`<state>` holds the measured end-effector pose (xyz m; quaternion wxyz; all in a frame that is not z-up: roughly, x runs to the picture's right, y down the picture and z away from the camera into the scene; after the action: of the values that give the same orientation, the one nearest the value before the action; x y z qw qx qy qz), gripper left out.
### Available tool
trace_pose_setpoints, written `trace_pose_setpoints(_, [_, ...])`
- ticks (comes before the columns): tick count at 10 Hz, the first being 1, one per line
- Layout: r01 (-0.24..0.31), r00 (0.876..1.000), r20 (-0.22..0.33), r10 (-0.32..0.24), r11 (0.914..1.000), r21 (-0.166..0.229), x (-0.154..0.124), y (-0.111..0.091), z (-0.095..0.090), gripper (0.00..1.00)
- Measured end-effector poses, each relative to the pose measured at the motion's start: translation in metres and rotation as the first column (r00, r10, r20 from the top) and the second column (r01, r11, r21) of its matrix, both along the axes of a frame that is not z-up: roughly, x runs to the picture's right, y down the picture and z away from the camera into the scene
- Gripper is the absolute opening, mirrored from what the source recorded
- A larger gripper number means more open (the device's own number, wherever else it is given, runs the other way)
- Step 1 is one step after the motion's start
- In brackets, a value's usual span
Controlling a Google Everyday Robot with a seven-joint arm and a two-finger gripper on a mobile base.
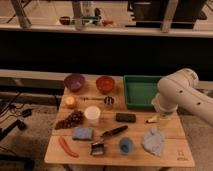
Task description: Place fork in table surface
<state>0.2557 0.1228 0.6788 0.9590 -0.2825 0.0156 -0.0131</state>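
The white arm (184,92) comes in from the right edge of the frame and bends at a bulky elbow above the counter's (172,131) right side, then turns downward. Its pincer (162,115) hangs low by the lower right corner of the green tray (141,91). I cannot tell whether it is open, closed or holding anything. The fork (92,99) lies flat on the counter left of centre, between an orange fruit (70,101) and a small metal cup (109,100). Bare planks show along the counter's right edge and lower right corner.
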Motion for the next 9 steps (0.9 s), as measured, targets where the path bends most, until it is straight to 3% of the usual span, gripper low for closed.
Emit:
trace_pose_setpoints(7, [-0.001, 1.0, 0.0, 0.001, 1.0, 0.0, -0.0004, -0.0001, 0.0, 0.8])
trace_pose_setpoints(9, [-0.007, 1.0, 0.026, 0.006, 0.9999, 0.007, -0.0082, -0.0004, -0.0028, 0.8])
